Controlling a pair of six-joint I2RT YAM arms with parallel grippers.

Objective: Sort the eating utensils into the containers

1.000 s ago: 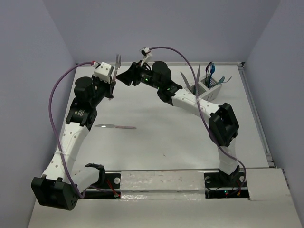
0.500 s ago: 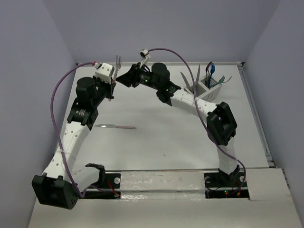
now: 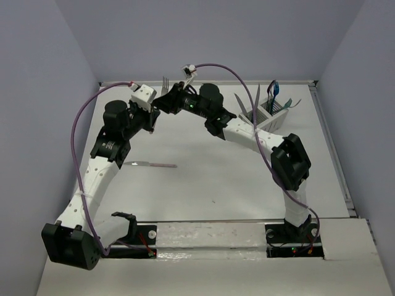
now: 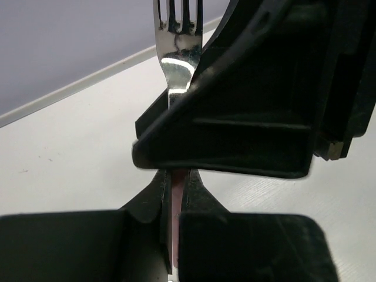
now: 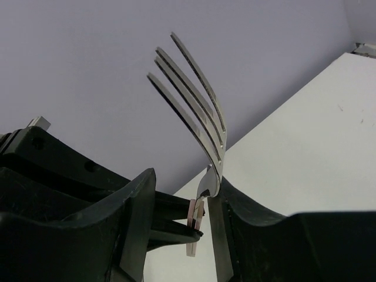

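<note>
My left gripper (image 3: 152,111) is shut on the pink handle (image 4: 174,197) of a fork (image 3: 165,82) and holds it upright above the table's far left, tines up. My right gripper (image 3: 165,102) is open, with one jaw on each side of the fork's neck (image 5: 207,185); its right finger (image 5: 235,235) touches the neck and the left finger (image 5: 126,229) stands apart. The tines show clearly in the right wrist view (image 5: 194,111). A pink-handled knife (image 3: 151,164) lies flat on the table. The white slatted caddy (image 3: 271,112) at the far right holds several utensils.
Purple cables loop over both arms. The table's back wall is just behind the two grippers. A raised rail (image 3: 330,142) runs along the right edge of the table.
My left gripper has carried the fork to the right and a little lower, bringing it between the right gripper's jaws. The right arm has hardly moved.
</note>
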